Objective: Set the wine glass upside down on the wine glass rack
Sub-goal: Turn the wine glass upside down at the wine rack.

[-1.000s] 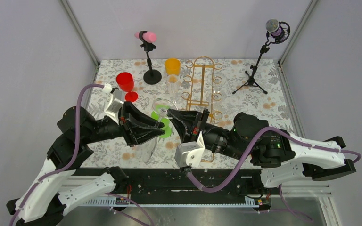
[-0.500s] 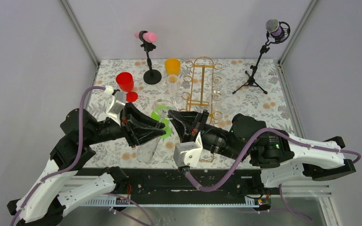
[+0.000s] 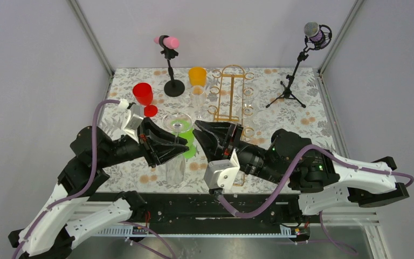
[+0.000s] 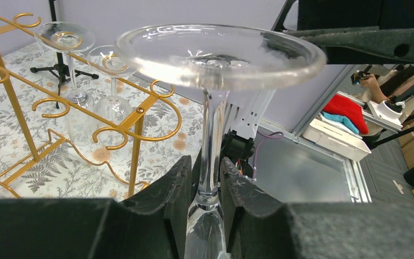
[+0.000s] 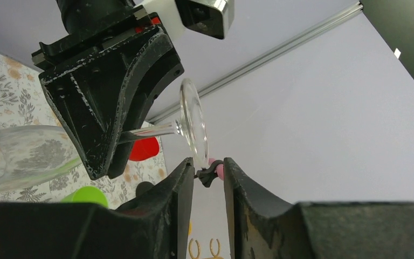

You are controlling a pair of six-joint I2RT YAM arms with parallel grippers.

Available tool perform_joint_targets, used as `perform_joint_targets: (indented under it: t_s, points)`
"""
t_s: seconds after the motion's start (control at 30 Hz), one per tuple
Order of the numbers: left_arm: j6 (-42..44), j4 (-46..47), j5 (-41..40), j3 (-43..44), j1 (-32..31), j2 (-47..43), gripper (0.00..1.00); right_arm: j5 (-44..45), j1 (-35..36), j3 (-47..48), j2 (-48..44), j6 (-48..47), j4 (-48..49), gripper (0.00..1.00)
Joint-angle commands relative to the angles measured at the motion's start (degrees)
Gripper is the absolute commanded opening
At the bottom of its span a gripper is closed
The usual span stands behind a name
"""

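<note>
Quick look at where we are. If there's any branding on the arms, it's too small for us to read.

The wine glass is already flipped: foot on top, bowl hanging down, long axis pretty much vertical. The left gripper has it clamped by the stem. In the left wrist view the stem runs straight up between the two black fingers, which pinch it just above the bowl, and the round foot spreads out flat overhead.

So the glass is up in the air over the near middle of the table. It's to the left of the wine glass rack, closer to the arms, and not touching it.

The right gripper sits just to the right of the glass, pointing at it. From its own wrist camera the fingers are parted with nothing between them, and the rim of the foot sits just past the tips, so we'd call that hand released.

The gold rack stands upright toward the back. In the left wrist view two clear glasses already hang on it upside down, feet caught in the ring hooks.

Other stuff on the table:
- a red cup back left
- an orange cup next to the rack
- a green thing behind the held glass, though we can't tell what it is
- a pink mic
- a purple mic on a tripod
</note>
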Motion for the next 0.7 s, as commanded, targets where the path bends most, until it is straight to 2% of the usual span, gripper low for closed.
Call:
perform_joint_targets:
  t_s: [0.0,0.17,0.3,0.53,0.67]
  points:
    - [-0.78,3.41,-2.22,-0.17,0.22,-1.24,0.0,-0.66,0.65,0.25,-1.95,1.92,2.38,0.36]
    - [-0.83,3.58,-2.81,-0.64,0.28,-1.59,0.0,-2.29,0.64,-0.14,-3.19,4.42,0.76,0.38]
    - [0.38,3.05,-3.69,-0.91,0.24,-1.65,0.0,-1.65,0.64,-2.59,-5.59,6.27,3.31,0.38]
    - [5.75,1.43,-4.99,-2.31,0.21,-1.99,0.0,8.95,0.64,-8.99,-10.13,6.78,13.23,0.49]
    - [7.8,4.78,-4.26,-6.58,0.21,-4.56,0.0,15.19,0.65,-11.46,-11.89,5.84,13.47,0.58]
